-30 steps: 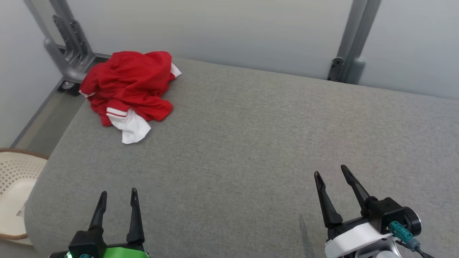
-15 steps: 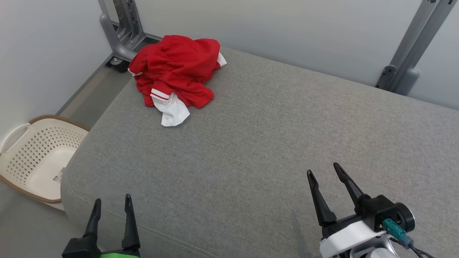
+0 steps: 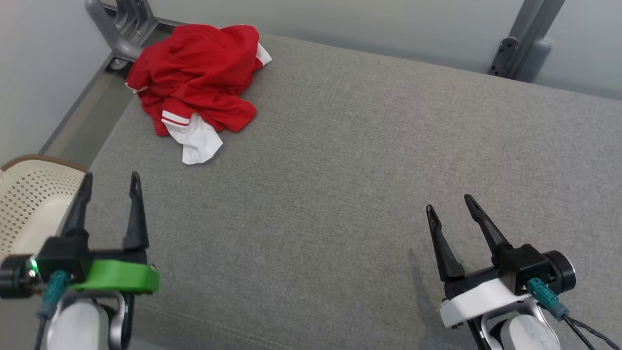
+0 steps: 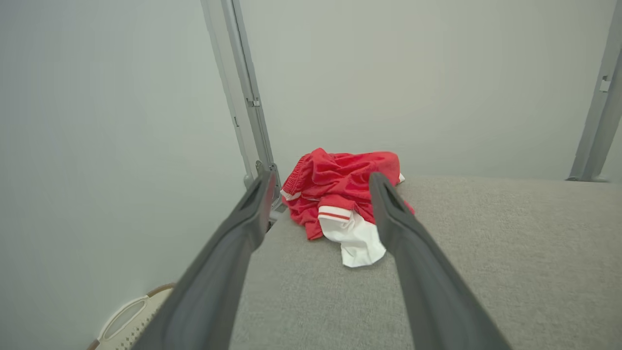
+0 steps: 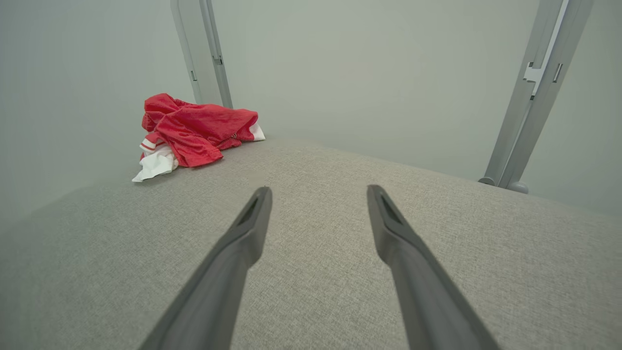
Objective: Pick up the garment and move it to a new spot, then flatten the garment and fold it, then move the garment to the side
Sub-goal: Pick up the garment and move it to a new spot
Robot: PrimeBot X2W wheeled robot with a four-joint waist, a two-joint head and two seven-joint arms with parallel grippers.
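The garment (image 3: 194, 82) is red with white trim and lies crumpled in a heap at the far left corner of the grey padded surface (image 3: 340, 160). Through the left wrist camera the garment (image 4: 340, 194) sits straight ahead, well beyond the fingertips. My left gripper (image 3: 111, 180) hovers open over the surface's near left edge, with nothing between its fingers. Over the near right part, my right gripper (image 3: 449, 203) is open and empty too. From the right wrist, the garment (image 5: 194, 129) lies far off to the upper left.
A cream perforated laundry basket (image 3: 19, 204) stands on the floor left of the surface. Grey metal frame posts (image 3: 522, 39) rise at the back right and at the back left corner (image 3: 116, 29), against pale walls.
The head camera has swung, shifting the whole picture. My left gripper has risen and come forward toward the garment, its wrist now in view. The right gripper holds much the same pose.
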